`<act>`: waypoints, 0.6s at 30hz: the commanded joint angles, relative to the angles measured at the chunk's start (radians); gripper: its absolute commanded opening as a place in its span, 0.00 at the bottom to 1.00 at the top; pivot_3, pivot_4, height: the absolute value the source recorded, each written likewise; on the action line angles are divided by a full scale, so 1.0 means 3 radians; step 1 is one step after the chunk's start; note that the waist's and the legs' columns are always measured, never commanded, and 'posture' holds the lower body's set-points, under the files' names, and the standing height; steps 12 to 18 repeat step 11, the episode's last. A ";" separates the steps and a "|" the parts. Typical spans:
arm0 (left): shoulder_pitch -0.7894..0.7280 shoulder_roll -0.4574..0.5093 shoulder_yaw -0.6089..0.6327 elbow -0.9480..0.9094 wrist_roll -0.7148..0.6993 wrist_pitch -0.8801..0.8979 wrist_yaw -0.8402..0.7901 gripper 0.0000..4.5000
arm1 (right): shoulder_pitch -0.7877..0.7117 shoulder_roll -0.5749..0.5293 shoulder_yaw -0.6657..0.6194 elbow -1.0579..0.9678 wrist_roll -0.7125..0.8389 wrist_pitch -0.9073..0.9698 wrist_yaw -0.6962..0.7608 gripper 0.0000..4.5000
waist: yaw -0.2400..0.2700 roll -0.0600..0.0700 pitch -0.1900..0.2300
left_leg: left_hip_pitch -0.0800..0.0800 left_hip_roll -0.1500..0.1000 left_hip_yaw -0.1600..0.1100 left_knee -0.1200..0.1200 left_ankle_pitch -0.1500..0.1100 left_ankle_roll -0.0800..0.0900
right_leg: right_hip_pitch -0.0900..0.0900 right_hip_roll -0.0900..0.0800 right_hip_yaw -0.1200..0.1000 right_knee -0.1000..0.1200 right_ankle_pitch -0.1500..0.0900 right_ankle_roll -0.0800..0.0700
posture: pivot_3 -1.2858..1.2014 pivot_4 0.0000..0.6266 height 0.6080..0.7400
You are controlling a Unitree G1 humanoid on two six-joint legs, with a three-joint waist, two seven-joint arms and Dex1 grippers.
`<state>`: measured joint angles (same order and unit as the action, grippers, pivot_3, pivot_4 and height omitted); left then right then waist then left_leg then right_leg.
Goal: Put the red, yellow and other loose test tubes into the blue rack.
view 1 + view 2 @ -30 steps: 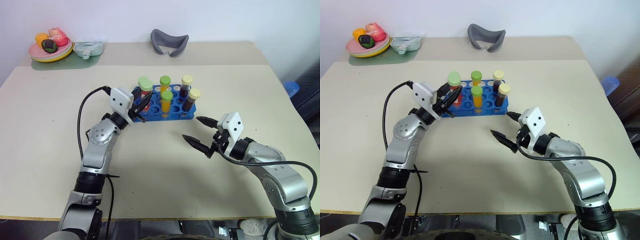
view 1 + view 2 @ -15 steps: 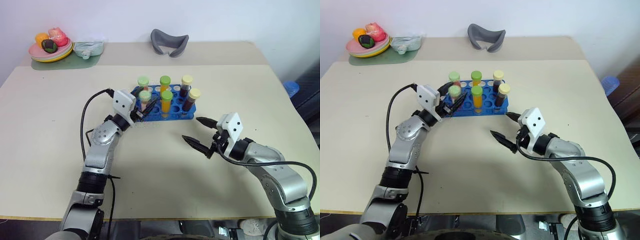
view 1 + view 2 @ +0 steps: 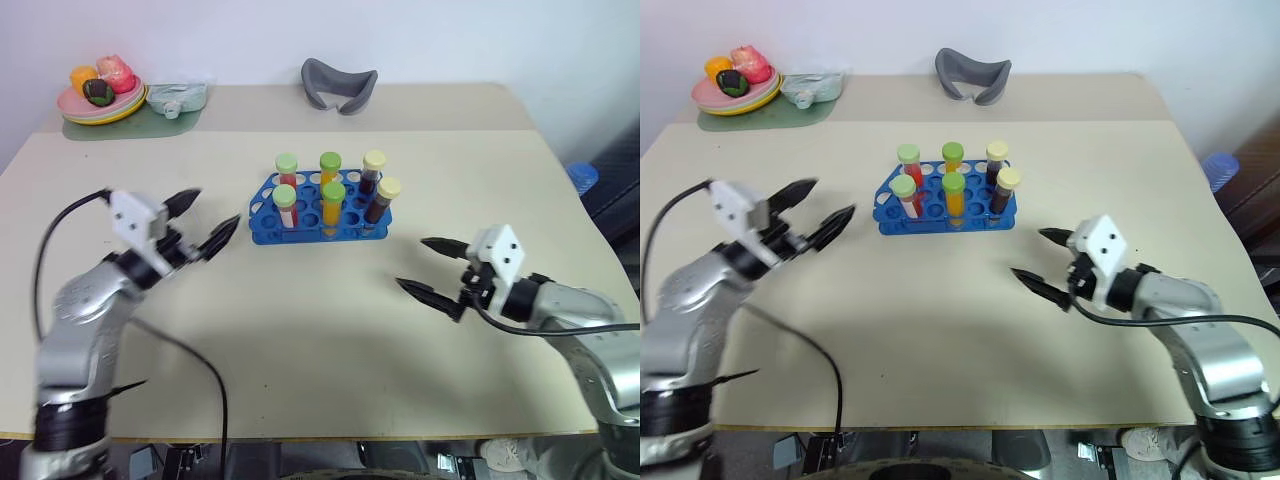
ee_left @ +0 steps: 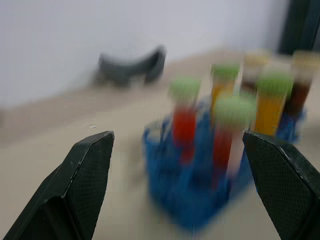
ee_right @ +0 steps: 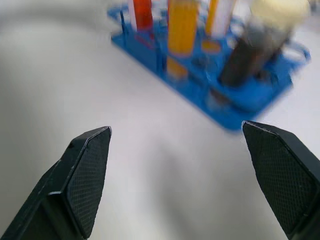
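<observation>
The blue rack (image 3: 318, 226) stands mid-table with several capped test tubes upright in it. Two red tubes (image 3: 286, 206) with green caps are on its left side, two yellow ones (image 3: 332, 202) in the middle, and two dark ones (image 3: 385, 199) with cream caps on the right. My left gripper (image 3: 213, 210) hangs open and empty to the left of the rack, clear of it, pointing toward it. My right gripper (image 3: 412, 262) is open and empty over the table, in front of the rack and to its right. The left wrist view shows the rack (image 4: 197, 200) between the open fingers (image 4: 82, 180).
At the far left corner sit a plate of toy fruit (image 3: 100, 92) on a green mat and a clear container (image 3: 178, 97). A grey curved object (image 3: 340, 83) lies at the back centre. A blue item (image 3: 583, 177) stands beyond the table's right edge.
My left gripper let go of the red tube, which now stands in the rack's front left. It opened and drew back to the left. My right gripper shifted slightly right.
</observation>
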<state>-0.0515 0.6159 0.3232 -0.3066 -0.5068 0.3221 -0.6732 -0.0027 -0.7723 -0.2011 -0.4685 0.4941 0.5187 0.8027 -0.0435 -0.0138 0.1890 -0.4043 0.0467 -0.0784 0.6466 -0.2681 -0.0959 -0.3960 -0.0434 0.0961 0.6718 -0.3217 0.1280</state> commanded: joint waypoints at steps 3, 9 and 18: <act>0.0663 0.0209 0.0326 -0.0013 0.0096 -0.0173 -0.0291 0.93 | 0.0170 -0.0159 -0.0374 0.0243 -0.0007 -0.0219 0.0240 0.96 | 0.0003 0.0000 0.0000 | 0.0005 0.0000 0.0000 0.0001 -0.0001 0.0001 | 0.0011 -0.0001 -0.0001 -0.0008 0.0000 0.0000 | 0.52 0.24 1.00; 0.0958 0.0105 0.0344 -0.0063 0.0129 -0.0303 -0.0285 0.93 | 0.0096 -0.0092 -0.0291 0.0356 -0.0052 -0.0296 0.0235 0.96 | -0.0003 0.0000 0.0000 | 0.0018 0.0002 0.0002 -0.0003 -0.0005 0.0008 | 0.0023 0.0001 0.0000 -0.0014 0.0000 0.0000 | 0.52 0.24 1.00; 0.0961 0.0066 0.0327 -0.0070 0.0143 -0.0331 -0.0256 0.93 | 0.0014 -0.0067 -0.0239 0.0399 -0.0067 -0.0309 0.0215 0.96 | -0.0005 0.0000 0.0000 | 0.0019 0.0002 0.0004 -0.0003 -0.0005 0.0007 | 0.0024 0.0000 0.0001 -0.0015 0.0000 0.0000 | 0.52 0.24 1.00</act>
